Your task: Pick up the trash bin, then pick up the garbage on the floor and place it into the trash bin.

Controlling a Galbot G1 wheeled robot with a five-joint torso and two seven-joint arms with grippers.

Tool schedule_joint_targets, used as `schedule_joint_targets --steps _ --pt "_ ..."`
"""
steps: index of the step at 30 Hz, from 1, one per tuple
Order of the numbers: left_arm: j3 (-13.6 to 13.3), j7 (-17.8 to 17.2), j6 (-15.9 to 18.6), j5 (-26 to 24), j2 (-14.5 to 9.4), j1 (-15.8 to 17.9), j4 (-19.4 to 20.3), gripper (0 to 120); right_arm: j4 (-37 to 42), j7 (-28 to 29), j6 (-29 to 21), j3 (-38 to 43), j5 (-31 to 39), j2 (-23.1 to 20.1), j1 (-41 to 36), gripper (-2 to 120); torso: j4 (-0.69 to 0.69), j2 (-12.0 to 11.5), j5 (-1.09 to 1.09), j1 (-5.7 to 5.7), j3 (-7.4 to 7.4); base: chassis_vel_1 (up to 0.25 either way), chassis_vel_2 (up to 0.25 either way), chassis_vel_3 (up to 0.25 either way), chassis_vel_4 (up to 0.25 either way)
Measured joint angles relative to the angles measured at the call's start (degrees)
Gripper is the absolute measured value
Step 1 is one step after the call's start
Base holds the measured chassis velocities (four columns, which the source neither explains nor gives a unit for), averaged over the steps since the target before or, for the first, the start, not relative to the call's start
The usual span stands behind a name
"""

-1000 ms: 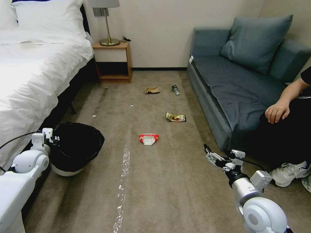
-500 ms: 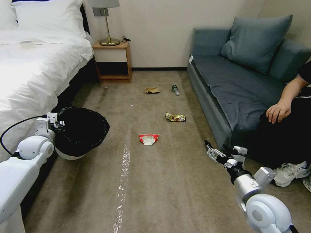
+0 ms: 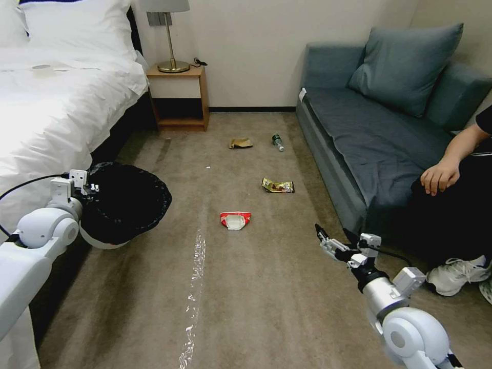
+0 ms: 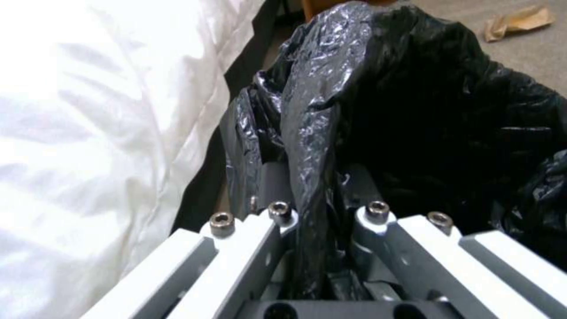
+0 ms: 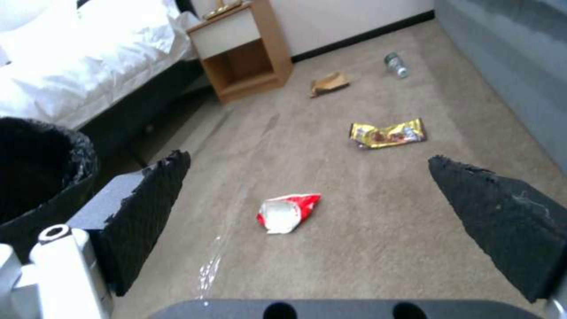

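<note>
left pincer [image 4: 313,208] clamps trash bin [image 3: 125,202] rim, right pincer [image 3: 332,237] spread.

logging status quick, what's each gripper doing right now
Left gripper: shut on the trash bin at its bag-lined rim.
Right gripper: open, holding nothing, above the carpet.

Beige carpet floor [image 3: 277,302], kinda worn, with a shiny streak of clear tape [image 3: 192,287] running along it. Four bits of litter lie on it, well apart: a red-and-white crushed packet [image 3: 235,220] nearest, a gold-brown snack wrapper [image 3: 278,185] past that, then crumpled tan paper [image 3: 240,143] and a small clear bottle [image 3: 278,142] near the wall.
</note>
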State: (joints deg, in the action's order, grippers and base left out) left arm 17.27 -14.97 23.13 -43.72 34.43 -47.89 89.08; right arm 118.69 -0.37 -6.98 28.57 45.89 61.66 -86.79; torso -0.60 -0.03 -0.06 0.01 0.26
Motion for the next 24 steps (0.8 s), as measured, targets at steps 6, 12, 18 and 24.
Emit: schedule_joint_targets --steps 6,12,18,24 --pt "1.8 0.2 0.0 0.1 -0.8 -1.9 0.5 5 -0.6 -1.2 0.1 -1.3 -1.1 0.1 0.4 100 0.02 0.0 0.00 0.00 0.00 0.000 0.000 0.000 0.000" --pt "2.4 0.4 -0.4 0.3 -1.1 -2.6 0.7 5 -0.6 -1.8 0.1 -1.9 -1.8 -0.2 0.5 100 0.00 0.0 0.00 0.00 0.00 0.000 0.000 0.000 0.000" --pt "2.6 0.5 -1.0 0.4 -1.2 -2.7 0.6 5 -0.8 -2.1 0.1 -2.3 -2.0 -0.2 0.7 100 0.00 0.0 0.00 0.00 0.00 0.000 0.000 0.000 0.000" --pt "2.6 0.8 -1.2 0.4 -1.4 -2.5 0.4 5 -1.2 -2.6 0.2 -2.4 -2.0 -0.2 0.9 100 0.01 0.0 0.00 0.00 0.00 0.000 0.000 0.000 0.000"
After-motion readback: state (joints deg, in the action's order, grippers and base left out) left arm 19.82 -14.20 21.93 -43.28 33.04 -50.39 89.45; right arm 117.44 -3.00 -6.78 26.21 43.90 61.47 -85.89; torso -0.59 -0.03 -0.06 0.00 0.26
